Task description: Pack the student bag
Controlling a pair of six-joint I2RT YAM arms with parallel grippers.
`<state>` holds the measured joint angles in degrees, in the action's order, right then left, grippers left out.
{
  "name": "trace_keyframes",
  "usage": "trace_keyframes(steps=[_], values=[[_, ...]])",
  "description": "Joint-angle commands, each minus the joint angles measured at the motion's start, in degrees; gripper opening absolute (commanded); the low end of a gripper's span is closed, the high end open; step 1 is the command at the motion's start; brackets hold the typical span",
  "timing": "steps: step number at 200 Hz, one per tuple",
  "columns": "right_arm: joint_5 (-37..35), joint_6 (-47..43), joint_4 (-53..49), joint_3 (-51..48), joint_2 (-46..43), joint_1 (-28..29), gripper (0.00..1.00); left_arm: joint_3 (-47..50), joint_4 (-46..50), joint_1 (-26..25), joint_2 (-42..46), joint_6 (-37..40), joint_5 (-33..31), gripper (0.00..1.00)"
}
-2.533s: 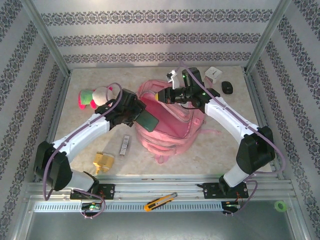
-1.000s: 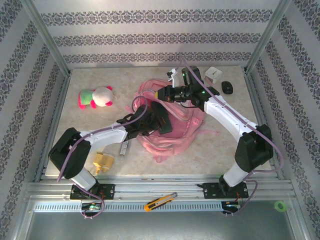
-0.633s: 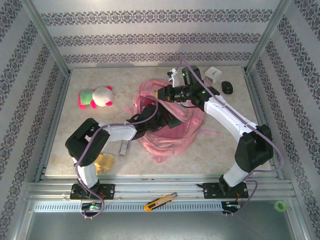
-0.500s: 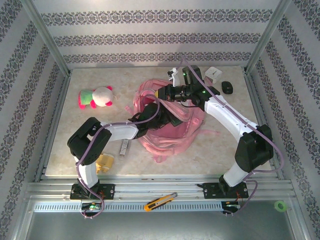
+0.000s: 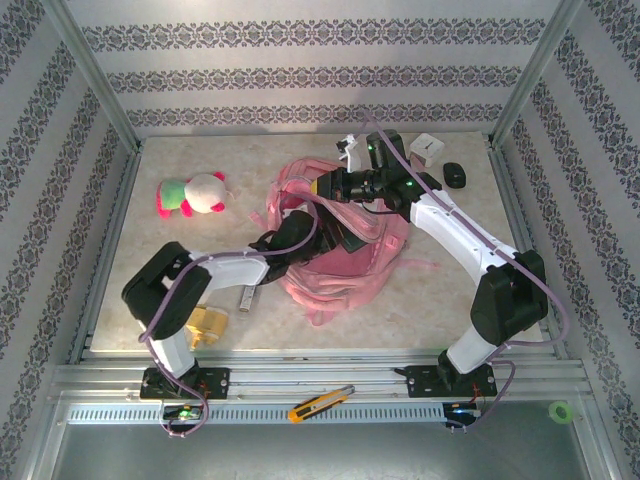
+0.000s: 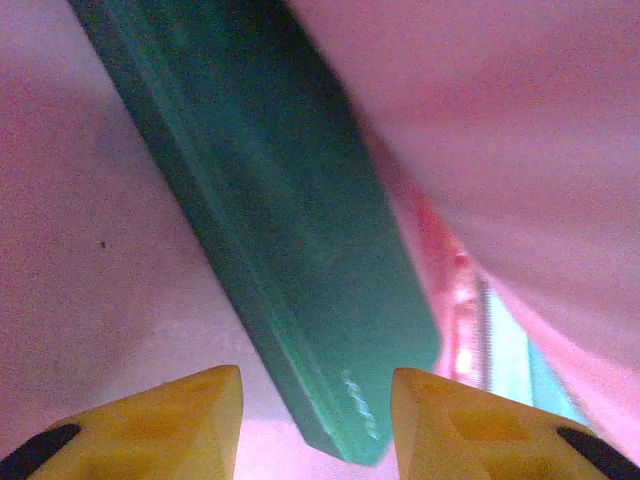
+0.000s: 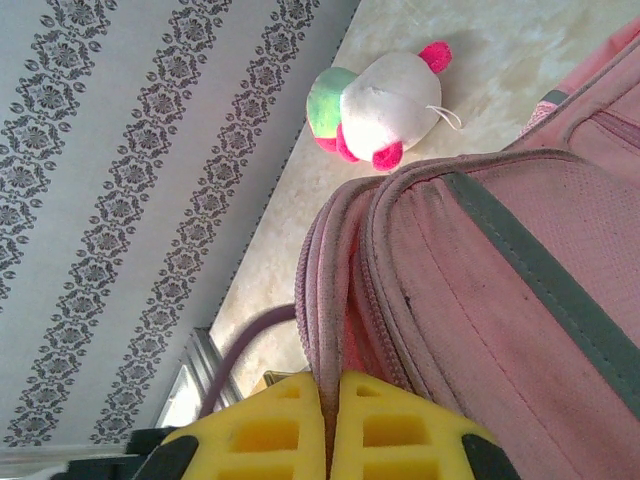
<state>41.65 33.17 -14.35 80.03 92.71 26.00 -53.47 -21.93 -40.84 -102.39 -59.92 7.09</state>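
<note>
The student bag (image 5: 345, 275), a soft pink backpack, lies open in the middle of the table. My right gripper (image 5: 322, 187) is shut on the far rim of its opening; in the right wrist view the yellow fingers (image 7: 290, 430) pinch the pink zip edge (image 7: 330, 330). My left gripper (image 5: 318, 232) reaches inside the bag. In the left wrist view a flat dark green thing (image 6: 290, 210) lies against the pink lining (image 6: 520, 120). Its near end sits between my left gripper (image 6: 312, 385) fingertips, with a gap on the left side only.
A pink, green and white plush toy (image 5: 190, 195) lies at the far left. A yellow object (image 5: 208, 325) and a small silver one (image 5: 247, 297) sit near the left arm. A white box (image 5: 427, 150) and a black object (image 5: 455, 175) are far right. A box cutter (image 5: 320, 402) rests on the front rail.
My left arm has carried the green thing from the bag's left side into its opening and has let go of it. The right arm has held still on the rim.
</note>
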Motion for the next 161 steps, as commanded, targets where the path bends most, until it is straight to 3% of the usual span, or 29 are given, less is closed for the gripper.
trace_keyframes(steps=[1,34,72,86,119,161], values=[[1.51,1.46,3.45,1.89,-3.56,-0.25,0.0,-5.13,-3.62,-1.73,-4.76,1.84,2.72,0.42],[1.08,1.26,3.22,1.5,-3.86,-0.32,0.0,-12.55,-1.82,-2.58,-7.3,5.18,3.16,0.46],[0.65,1.45,3.37,0.75,-3.83,-0.42,0.0,-7.51,8.88,-2.93,3.01,4.81,-4.99,0.56],[0.63,1.41,3.4,0.49,-3.92,-0.42,0.0,-4.95,17.68,-2.93,9.06,3.5,-8.05,0.63],[-0.09,1.68,4.04,-0.3,-4.1,-0.33,0.0,-2.09,48.29,-2.14,23.33,-6.31,-16.92,0.82],[-1.72,3.06,4.13,-0.99,-3.15,0.09,0.0,4.79,75.55,4.8,41.83,-25.0,-17.65,0.87]])
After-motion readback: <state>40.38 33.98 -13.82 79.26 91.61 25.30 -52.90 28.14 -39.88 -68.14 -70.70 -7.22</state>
